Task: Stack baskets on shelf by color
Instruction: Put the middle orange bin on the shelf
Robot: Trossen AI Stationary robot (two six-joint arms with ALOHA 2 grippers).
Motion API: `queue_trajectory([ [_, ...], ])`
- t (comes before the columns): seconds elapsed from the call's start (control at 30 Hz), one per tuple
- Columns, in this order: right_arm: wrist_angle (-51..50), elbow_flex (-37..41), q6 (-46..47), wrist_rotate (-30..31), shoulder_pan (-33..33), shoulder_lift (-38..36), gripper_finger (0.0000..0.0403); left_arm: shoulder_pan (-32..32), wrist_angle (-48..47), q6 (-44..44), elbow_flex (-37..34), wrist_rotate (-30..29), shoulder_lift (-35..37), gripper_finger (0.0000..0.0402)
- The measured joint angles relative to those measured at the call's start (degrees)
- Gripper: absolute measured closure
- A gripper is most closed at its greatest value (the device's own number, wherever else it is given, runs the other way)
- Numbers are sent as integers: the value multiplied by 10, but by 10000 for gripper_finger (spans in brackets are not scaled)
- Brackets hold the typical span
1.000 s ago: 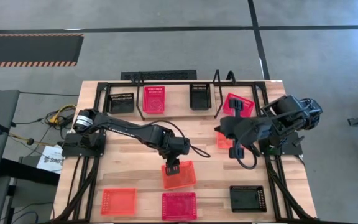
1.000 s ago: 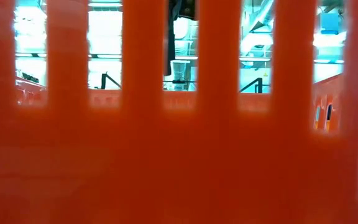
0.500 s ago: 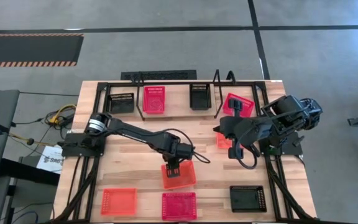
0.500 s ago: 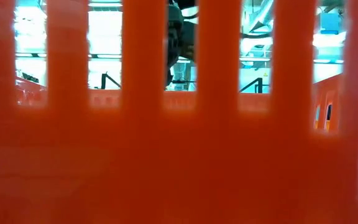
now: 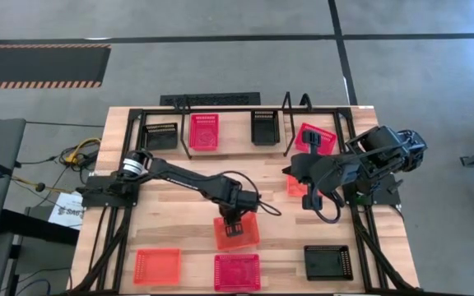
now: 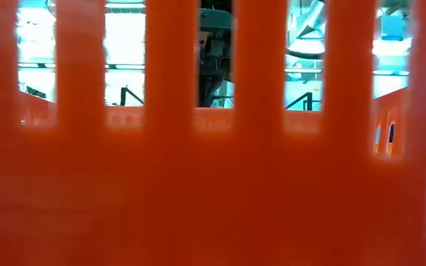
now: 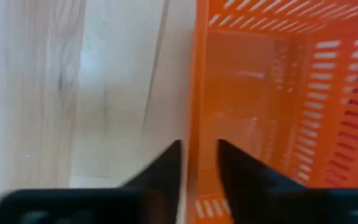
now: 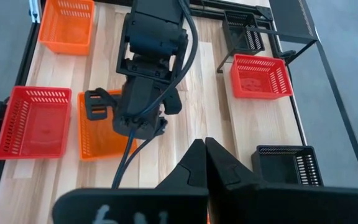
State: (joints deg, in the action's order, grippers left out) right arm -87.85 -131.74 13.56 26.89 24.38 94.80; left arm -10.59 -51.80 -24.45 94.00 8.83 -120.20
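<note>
An orange basket (image 5: 239,233) rests on the tabletop near the middle, with my left gripper (image 5: 232,225) (image 7: 199,142) down on it from above. The shelf (image 5: 229,150) runs along the far edge and carries two black baskets (image 5: 161,134) (image 5: 263,127) and a red one (image 5: 204,130). Another red basket (image 5: 315,138) leans tilted at the shelf's right end. My right gripper (image 8: 204,146) (image 5: 296,173) hangs shut and empty, high over the table's right half. An orange basket (image 5: 296,187) shows partly below it. My left gripper is closing on the rim of the orange basket's far wall (image 7: 196,118). One finger (image 7: 241,177) is inside the basket and the other (image 7: 166,171) outside it. The fingers come steeply from above, pointing down. The basket sits upright on the tabletop.
Along the near edge lie an orange basket (image 5: 156,265), a red one (image 5: 237,271) and a black one (image 5: 328,261). A basket wall (image 6: 213,185) stands right against the low camera and fills that view. Black frame rails (image 5: 113,238) flank the table.
My left gripper has come down onto the orange basket and moved a little toward the near edge. In the low view it has dropped into sight behind the slots. The basket has stayed in place.
</note>
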Motion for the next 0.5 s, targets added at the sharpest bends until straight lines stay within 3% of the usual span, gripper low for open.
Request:
queue_trajectory([
  [0.07, 0, 0, 0, 0, 0, 0, 400, 2, 5, -12, 0, -4, 0, 386],
  [0.33, -21, 0, 0, 0, 4, 0, 400, 25, 3, -58, 0, -53, 71, 400],
  [0.5, -21, 0, 0, 10, 7, -12, 401, 40, 18, -118, 0, -187, 170, 401],
])
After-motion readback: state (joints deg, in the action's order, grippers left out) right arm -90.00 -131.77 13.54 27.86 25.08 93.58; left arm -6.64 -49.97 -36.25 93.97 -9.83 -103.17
